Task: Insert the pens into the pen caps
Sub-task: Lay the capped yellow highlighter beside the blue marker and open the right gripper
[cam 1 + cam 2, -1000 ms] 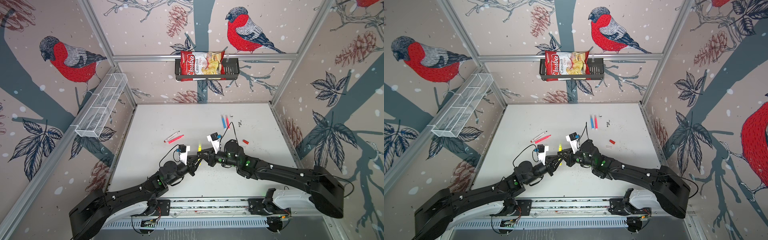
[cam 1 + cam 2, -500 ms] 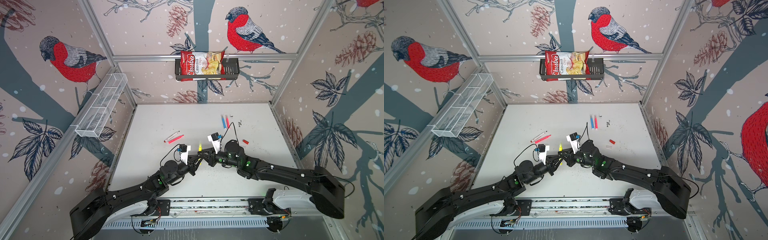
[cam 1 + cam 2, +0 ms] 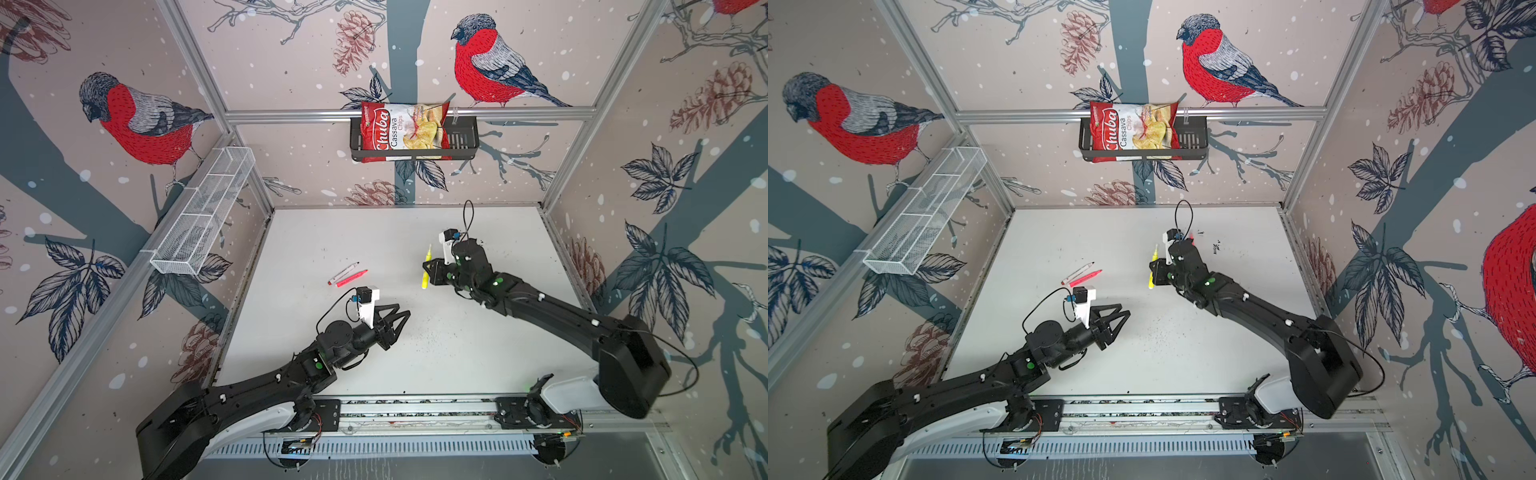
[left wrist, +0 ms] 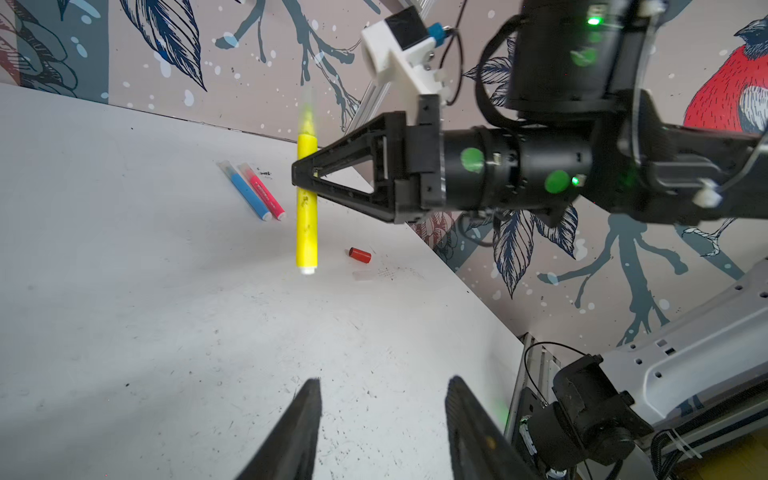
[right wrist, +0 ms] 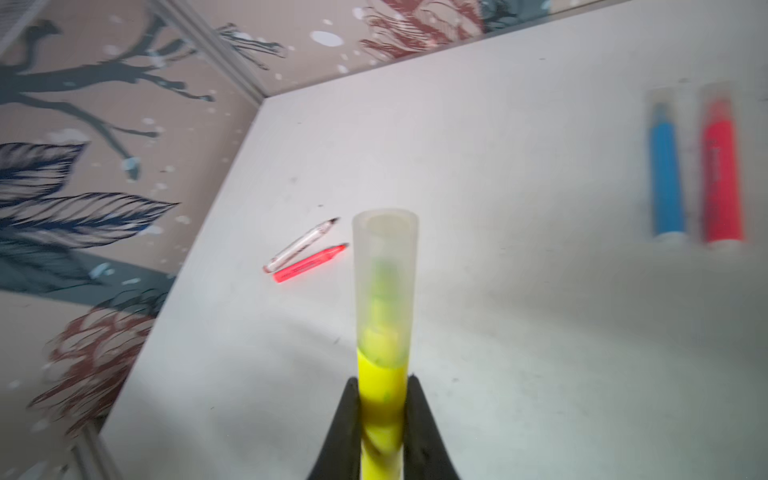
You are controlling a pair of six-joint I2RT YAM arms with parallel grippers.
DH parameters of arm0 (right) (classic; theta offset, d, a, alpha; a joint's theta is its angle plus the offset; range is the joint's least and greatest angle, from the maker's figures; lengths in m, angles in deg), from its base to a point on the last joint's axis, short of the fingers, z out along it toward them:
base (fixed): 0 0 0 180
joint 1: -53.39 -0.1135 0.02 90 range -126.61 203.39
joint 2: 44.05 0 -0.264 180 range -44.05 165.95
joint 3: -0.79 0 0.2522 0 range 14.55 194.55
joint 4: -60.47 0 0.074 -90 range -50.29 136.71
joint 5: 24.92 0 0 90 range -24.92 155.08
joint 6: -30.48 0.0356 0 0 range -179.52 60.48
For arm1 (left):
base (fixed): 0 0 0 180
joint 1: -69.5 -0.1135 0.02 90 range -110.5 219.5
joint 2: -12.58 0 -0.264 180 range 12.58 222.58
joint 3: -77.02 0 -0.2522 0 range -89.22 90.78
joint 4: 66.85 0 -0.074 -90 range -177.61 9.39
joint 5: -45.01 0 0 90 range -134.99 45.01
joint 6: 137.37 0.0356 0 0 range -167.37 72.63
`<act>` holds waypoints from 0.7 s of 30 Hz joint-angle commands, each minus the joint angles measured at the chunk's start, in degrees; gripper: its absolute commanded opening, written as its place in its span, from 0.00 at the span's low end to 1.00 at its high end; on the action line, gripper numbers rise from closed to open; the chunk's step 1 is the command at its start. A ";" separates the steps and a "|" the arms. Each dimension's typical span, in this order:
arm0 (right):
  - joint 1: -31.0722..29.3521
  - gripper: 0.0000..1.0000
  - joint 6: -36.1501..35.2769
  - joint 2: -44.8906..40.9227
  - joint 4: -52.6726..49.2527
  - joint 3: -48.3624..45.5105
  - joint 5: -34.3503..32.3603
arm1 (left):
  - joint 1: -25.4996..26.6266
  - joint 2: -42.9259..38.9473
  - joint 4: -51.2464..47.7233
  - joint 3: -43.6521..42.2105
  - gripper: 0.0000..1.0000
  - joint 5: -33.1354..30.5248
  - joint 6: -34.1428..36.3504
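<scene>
The white table [image 3: 415,365] carries everything. The left arm [image 3: 257,386] reaches low from the near left corner toward the middle. The right arm [image 3: 561,316] stretches from the near right corner toward the far part of the table.

A second ago both pincers met over the middle at the yellow pen. Now they are well apart: the right one has carried the pen farther back, and the left one has stayed in place. The left pincer [image 4: 382,384] stands parted and holds nothing, where before it was closed. The right pincer [image 4: 296,176] is clamped on the barrel of the yellow pen [image 4: 306,224]. This pen hangs roughly upright above the table, with a translucent cap [image 5: 384,270] on its upper end.

A blue pen [image 4: 245,191] and a capped pink pen [image 4: 262,191] lie side by side. On the left half of the table, a white pen [image 3: 343,273] and a bare pink pen [image 3: 352,277] lie just beside each other. A red cap [image 4: 360,255] lies alone, and near it is what seems to be a clear cap [image 4: 363,275].
</scene>
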 commanded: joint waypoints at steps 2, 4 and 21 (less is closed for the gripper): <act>3.91 0.01 -5.25 8.29 -14.48 9.54 -0.70 | -0.11 -2.32 -1.20 -0.82 0.50 -1.06 0.45; 5.57 0.01 -7.14 13.32 -17.97 15.37 -0.86 | -0.08 -4.28 -2.53 -1.20 0.50 -1.46 0.42; 9.29 0.06 -14.34 43.22 -39.76 53.44 -11.42 | -0.08 -18.58 -12.46 -3.78 0.50 -5.11 -0.29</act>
